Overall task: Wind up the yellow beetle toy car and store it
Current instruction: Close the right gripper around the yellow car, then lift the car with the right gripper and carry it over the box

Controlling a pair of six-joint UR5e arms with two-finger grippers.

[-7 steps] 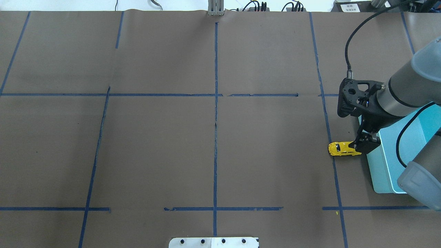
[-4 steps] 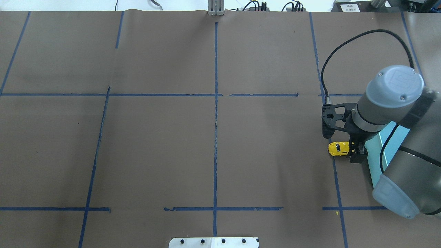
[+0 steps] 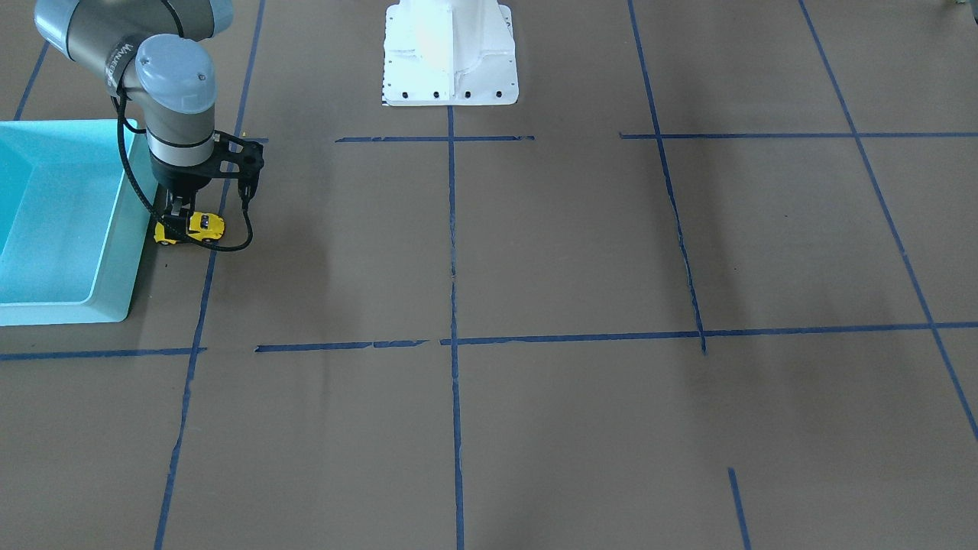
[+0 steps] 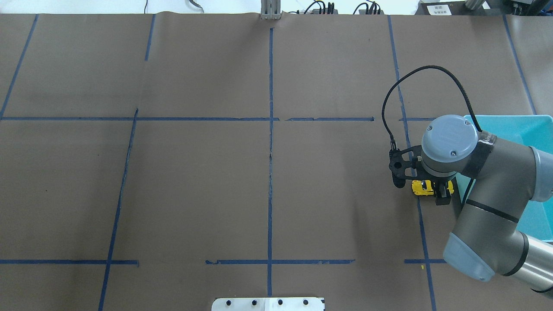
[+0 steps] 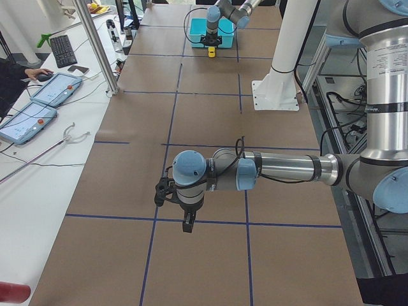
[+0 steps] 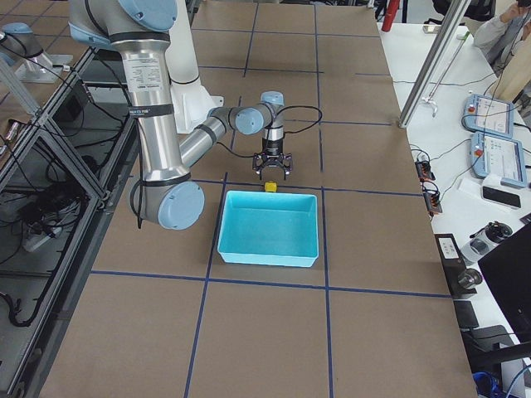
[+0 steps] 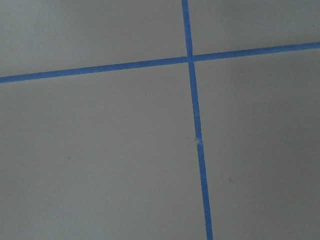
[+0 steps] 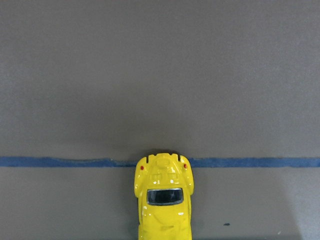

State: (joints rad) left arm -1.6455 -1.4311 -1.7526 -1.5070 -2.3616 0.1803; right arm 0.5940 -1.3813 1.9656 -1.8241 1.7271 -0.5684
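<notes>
The yellow beetle toy car (image 4: 424, 187) stands on the brown table just left of the turquoise bin (image 4: 514, 123). It also shows in the front view (image 3: 200, 227) and fills the bottom of the right wrist view (image 8: 164, 200), crossing a blue tape line. My right gripper (image 4: 441, 190) points down at a slant over the car's end nearest the bin, and its fingers (image 3: 174, 214) straddle the car; it looks open. My left gripper (image 5: 187, 224) hangs over bare table far from the car, and I cannot tell whether it is open or shut.
The turquoise bin (image 3: 114, 252) looks empty, and its wall is close beside the car. The white robot base (image 3: 449, 53) stands at the table's edge. Blue tape lines (image 4: 270, 129) cross the brown table cover. Operators' tablets (image 5: 38, 102) lie on a side table.
My right arm has come down towards the car, and its wrist has turned. The car has stayed where it was.
</notes>
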